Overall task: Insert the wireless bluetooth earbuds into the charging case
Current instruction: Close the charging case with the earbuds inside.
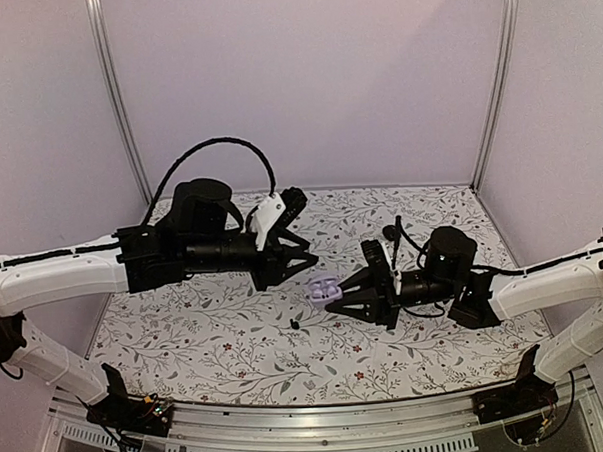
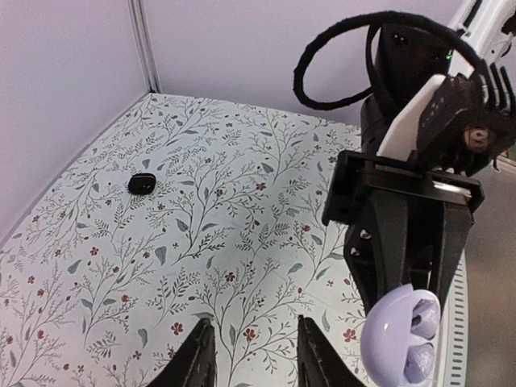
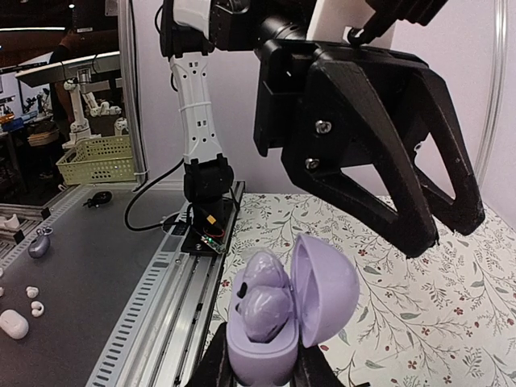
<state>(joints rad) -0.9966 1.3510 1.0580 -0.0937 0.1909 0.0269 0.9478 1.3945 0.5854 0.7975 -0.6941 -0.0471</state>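
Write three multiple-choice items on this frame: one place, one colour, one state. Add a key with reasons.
1. Where is the small black earbud?
A inside the case
B on the patterned cloth
C off the table

2. What colour is the charging case?
A white
B red
C lavender

3. How is the case's lid?
A open
B shut
C missing

Key:
1. B, it lies alone on the cloth, apart from the case.
2. C, the shell is lavender in every view.
3. A, the lid stands hinged back while the right tool clamps the base.
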